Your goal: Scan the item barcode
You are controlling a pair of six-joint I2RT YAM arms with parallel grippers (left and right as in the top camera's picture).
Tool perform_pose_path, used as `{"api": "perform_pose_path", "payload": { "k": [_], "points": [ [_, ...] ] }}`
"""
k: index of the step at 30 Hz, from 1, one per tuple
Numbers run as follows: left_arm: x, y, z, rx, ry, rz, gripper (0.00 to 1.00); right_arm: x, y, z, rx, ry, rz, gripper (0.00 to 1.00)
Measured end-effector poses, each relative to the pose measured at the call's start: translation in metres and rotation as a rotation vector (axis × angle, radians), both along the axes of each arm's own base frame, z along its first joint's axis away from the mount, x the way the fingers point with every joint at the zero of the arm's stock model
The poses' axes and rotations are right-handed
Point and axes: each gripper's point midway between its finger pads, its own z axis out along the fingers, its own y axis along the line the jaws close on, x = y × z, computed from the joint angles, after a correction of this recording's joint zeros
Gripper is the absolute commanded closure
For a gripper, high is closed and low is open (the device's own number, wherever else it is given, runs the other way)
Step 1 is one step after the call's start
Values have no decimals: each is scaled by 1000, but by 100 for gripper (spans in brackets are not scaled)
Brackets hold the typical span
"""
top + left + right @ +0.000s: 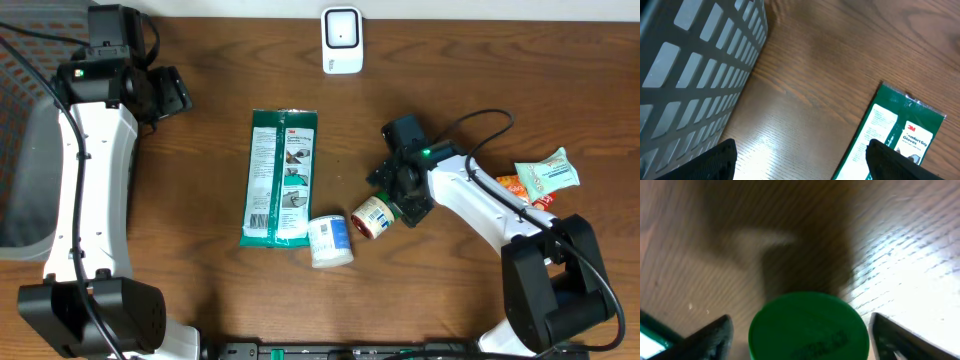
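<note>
A small jar with a green lid (375,216) lies on its side on the wooden table, right of centre. My right gripper (395,203) is at its lid end. In the right wrist view the green lid (807,325) sits between the two dark fingers (715,335), with a narrow gap showing on each side, so the jaws stand open around it. The white scanner (341,40) stands at the table's far edge. My left gripper (172,95) hovers open at the far left with nothing between its fingers (715,160).
A green glove packet (282,178) lies at centre and shows in the left wrist view (895,132). A white tub (330,241) lies beside the jar. Snack packets (545,175) sit at the right. A grey slatted basket (20,170) stands at the left edge (695,65).
</note>
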Motion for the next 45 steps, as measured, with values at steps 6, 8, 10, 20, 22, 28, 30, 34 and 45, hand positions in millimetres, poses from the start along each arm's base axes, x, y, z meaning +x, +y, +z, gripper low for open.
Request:
{"api": "perform_pose_path", "payload": {
  "k": [6,8,10,20,22,28,30,34,45],
  "points": [
    [0,0,0,0,0,0,18,-1,-3,-1,-13,5,-12,27],
    [0,0,0,0,0,0,18,-2,-3,-1,-15,5,-15,23],
    [0,0,0,0,0,0,18,-3,-1,-1,-17,7,-11,20],
    [0,0,0,0,0,0,18,-12,13,-2,-17,13,13,21],
    [0,0,0,0,0,0,18,-13,15,-2,-15,15,2,23],
    [0,0,0,0,0,0,18,-14,15,-2,-14,18,-21,32],
    [0,0,0,0,0,0,18,-13,16,-2,-13,17,-18,36],
    [0,0,0,0,0,0,18,-12,16,-2,-16,4,26,37],
    [0,0,0,0,0,0,18,2,19,1,-47,-106,413,50]
  ]
}}
